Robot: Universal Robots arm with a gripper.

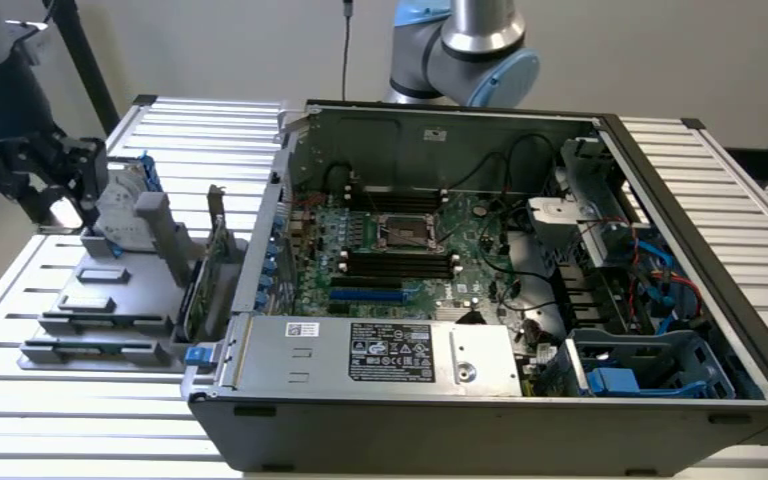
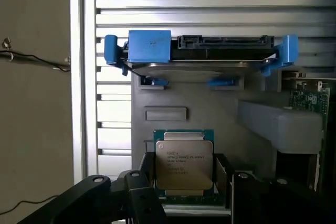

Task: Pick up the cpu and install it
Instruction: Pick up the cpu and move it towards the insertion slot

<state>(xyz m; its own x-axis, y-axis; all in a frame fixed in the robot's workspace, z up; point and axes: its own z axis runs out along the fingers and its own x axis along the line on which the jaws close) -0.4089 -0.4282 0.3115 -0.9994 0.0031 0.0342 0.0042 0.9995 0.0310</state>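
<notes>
Keep the closed gripper [image 2: 191,184] squarely on the cpu [image 2: 184,163], holding its edges evenly, well clear of the blue-framed hard drive [image 2: 199,56].

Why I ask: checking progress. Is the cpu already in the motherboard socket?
No, the cpu is held in the gripper, not in the socket.

cpu [image 2: 184,165]: 1 | hard drive [image 2: 210,67]: 1 (in blue frame [image 2: 149,45]) | computer case [image 1: 491,432]: 1

The cpu [image 2: 184,163] shows a smooth, shiny metal lid; the hard-drive frame [image 2: 149,45] is smooth blue plastic, the fixture [image 2: 210,129] matt grey plastic, the table [image 2: 210,3] ribbed metal.
</notes>
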